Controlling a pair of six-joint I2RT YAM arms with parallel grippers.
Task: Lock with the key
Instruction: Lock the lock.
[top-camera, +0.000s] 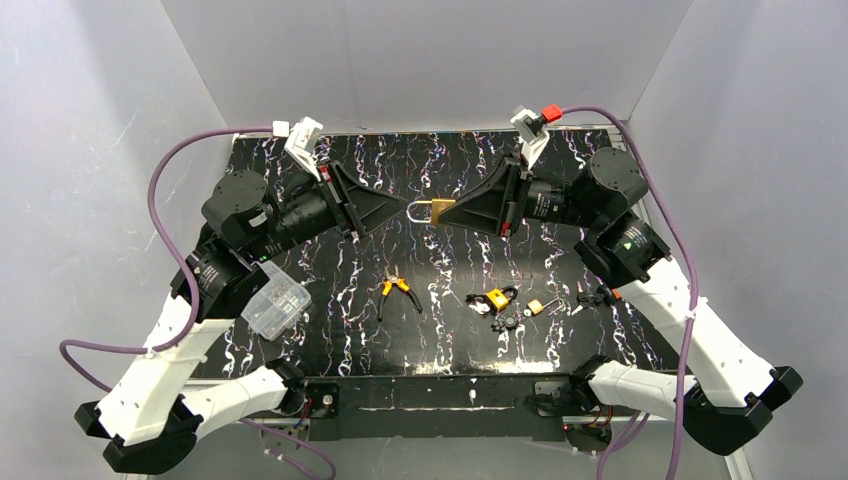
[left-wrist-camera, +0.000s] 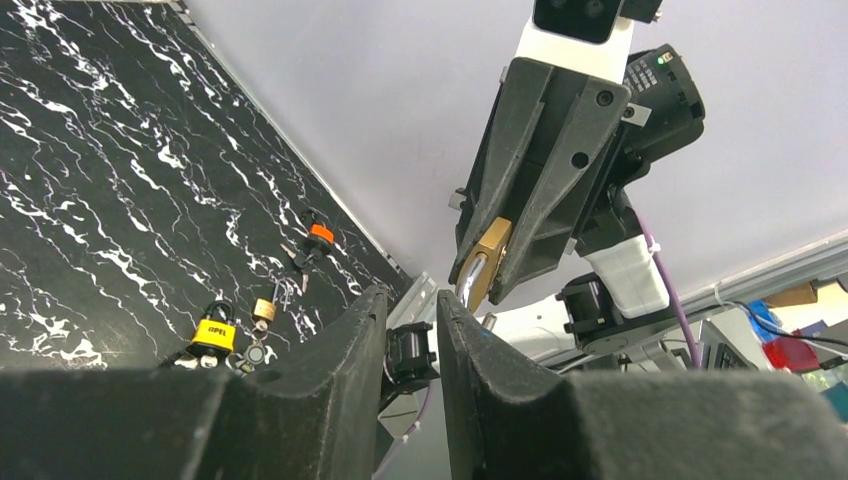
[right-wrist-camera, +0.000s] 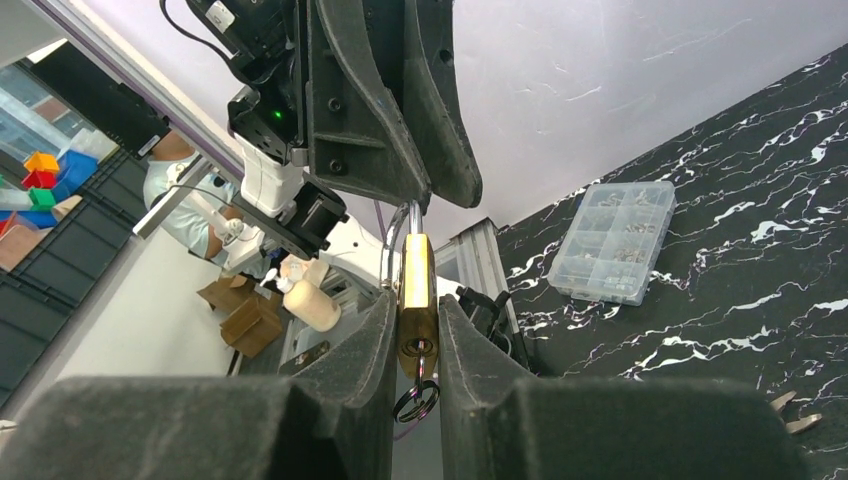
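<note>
My right gripper (top-camera: 452, 212) is shut on a brass padlock (top-camera: 440, 210) and holds it in the air above the middle of the table, shackle (top-camera: 420, 211) towards the left arm. In the right wrist view the padlock (right-wrist-camera: 417, 270) sits between the pads, with a key (right-wrist-camera: 418, 352) in its keyhole and a key ring (right-wrist-camera: 414, 400) hanging below. My left gripper (top-camera: 401, 212) faces it, its tips at the shackle. In the left wrist view its jaws (left-wrist-camera: 412, 297) stand a narrow gap apart with nothing between them, and the shackle (left-wrist-camera: 468, 275) is just past the right fingertip.
On the marbled black table lie orange-handled pliers (top-camera: 398, 290), a yellow padlock (top-camera: 497, 298), a small brass padlock (top-camera: 536, 306) and keys with an orange tag (top-camera: 610, 294). A clear parts box (top-camera: 276, 305) sits at the left, under the left arm.
</note>
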